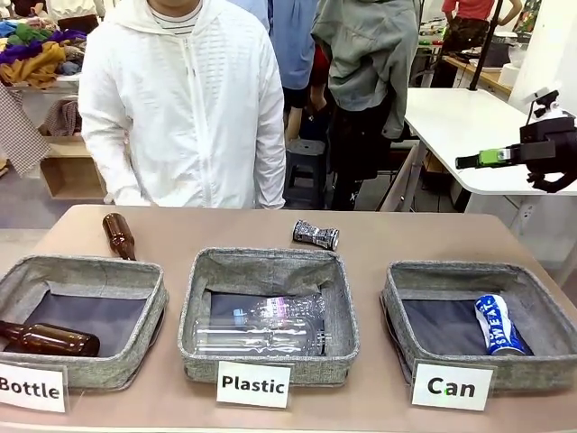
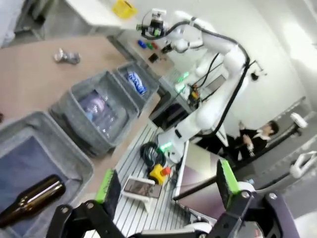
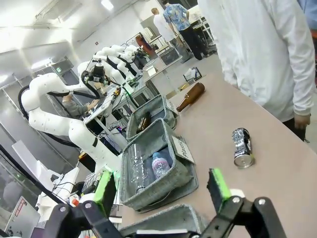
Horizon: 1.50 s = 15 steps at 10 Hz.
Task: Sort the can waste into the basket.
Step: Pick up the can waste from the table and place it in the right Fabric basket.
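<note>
A crushed dark can (image 1: 315,235) with black-and-white print lies on its side on the brown table, behind the middle basket. The blue and white "SWEAT" can (image 1: 499,325) lies inside the grey basket signed "Can" (image 1: 532,372) at the right. My right gripper (image 1: 478,160) hangs high at the right, above and behind that basket. In its wrist view the right gripper (image 3: 161,184) is open and empty, with the crushed can (image 3: 242,148) on the table ahead of it. In the left wrist view my left gripper (image 2: 168,181) is open and empty, off the table's end; the crushed can (image 2: 67,56) lies far off.
The "Plastic" basket (image 1: 203,361) holds clear plastic bottles. The "Bottle" basket (image 1: 144,361) holds a brown glass bottle (image 1: 50,339). Another brown bottle (image 1: 118,235) lies behind it on the table. A person in a white jacket (image 1: 185,99) stands at the far edge.
</note>
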Each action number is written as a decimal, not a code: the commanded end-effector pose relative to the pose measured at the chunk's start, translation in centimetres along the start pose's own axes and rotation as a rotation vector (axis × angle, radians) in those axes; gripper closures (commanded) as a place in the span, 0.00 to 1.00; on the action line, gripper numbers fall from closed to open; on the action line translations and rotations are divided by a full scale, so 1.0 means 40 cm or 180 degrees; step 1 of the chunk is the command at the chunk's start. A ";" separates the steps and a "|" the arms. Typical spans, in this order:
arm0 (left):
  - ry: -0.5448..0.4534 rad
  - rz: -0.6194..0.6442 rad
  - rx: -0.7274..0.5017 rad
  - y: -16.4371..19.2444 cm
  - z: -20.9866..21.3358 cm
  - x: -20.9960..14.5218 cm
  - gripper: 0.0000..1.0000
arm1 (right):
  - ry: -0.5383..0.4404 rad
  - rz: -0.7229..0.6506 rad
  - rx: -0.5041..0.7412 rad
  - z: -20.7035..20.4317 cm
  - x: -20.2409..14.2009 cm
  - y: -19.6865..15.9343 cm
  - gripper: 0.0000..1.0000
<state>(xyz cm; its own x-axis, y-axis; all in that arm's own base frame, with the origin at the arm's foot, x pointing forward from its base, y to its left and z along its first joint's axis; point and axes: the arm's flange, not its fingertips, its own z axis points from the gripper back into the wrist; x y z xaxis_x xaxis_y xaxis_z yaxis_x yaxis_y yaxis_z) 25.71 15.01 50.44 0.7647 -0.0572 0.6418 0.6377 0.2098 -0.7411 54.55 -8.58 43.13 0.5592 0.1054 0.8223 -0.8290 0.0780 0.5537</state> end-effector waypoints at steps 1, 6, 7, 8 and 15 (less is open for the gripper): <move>0.0039 -0.0101 0.0242 -0.001 -0.038 -0.041 0.00 | 0.0061 0.0078 -0.0030 -0.004 0.003 0.004 0.00; 0.0065 -0.0004 0.0084 0.004 -0.029 -0.020 0.00 | 0.0000 0.0000 0.0000 0.000 0.000 0.000 0.00; 0.0065 -0.0004 0.0084 0.004 -0.029 -0.020 0.00 | 0.0477 0.0161 -0.0477 -0.036 0.030 0.045 0.00; 0.0065 -0.0004 0.0084 0.004 -0.029 -0.020 0.00 | 0.0831 0.0237 -0.0804 -0.116 0.096 0.038 0.00; 0.0065 -0.0004 0.0084 0.004 -0.029 -0.020 0.00 | 0.2817 0.0473 -0.1658 -0.659 0.221 -0.139 0.00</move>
<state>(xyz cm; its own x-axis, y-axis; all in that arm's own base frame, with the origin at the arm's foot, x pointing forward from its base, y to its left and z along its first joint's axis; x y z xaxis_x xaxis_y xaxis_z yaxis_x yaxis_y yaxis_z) 25.48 13.69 49.12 0.7611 -0.0782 0.6440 0.6404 0.2491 -0.7266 62.90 16.82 43.09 0.4413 0.7759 0.4508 -0.8950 0.4168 0.1587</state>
